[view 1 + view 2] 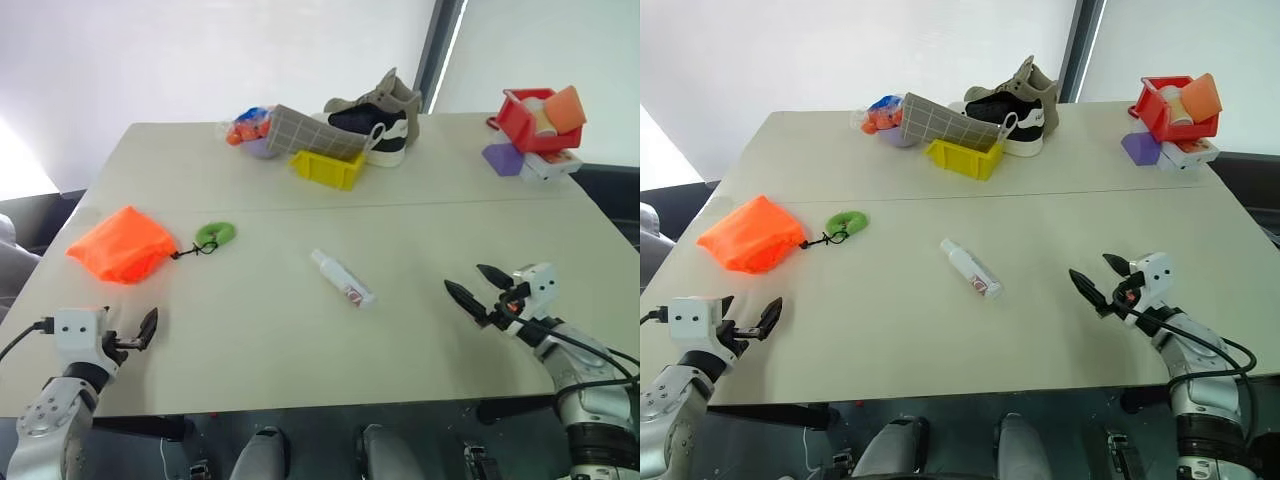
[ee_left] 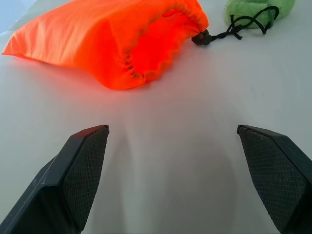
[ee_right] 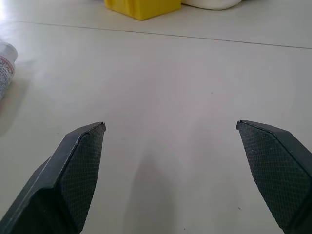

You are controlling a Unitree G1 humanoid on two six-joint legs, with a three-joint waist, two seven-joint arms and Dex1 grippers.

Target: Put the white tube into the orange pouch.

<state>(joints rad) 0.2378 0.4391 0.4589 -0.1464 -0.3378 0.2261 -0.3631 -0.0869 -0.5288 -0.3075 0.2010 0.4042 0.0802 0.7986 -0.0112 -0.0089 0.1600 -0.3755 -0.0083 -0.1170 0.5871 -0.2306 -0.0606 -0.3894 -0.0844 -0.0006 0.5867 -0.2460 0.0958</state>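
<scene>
- Lying loose near the middle of the counter (image 1: 260,330) in the left eye view, the tube (image 1: 341,278) sits slantwise, cap end away from the robot, well apart from the pouch (image 1: 120,243) on the left; neither is held, so the task looks unstarted. The right claw (image 1: 478,289) hovers wide and empty nearer the tube, probably the one to fetch it.
- Right eye view: the left claw (image 1: 750,318) stands wide, empty, just short of the pouch, likely placed to steady its mouth. The pouch's black cord runs to a green ring (image 1: 847,220). Clutter at the far edge, a shoe (image 1: 1017,112), yellow bin (image 1: 963,158) and red bin (image 1: 1173,108), stays clear of the work.
- Left wrist view: the pouch's gathered mouth faces the claw, partly open.
- Right wrist view: the tube's reddish label shows at the edge; its print is too small to read.
</scene>
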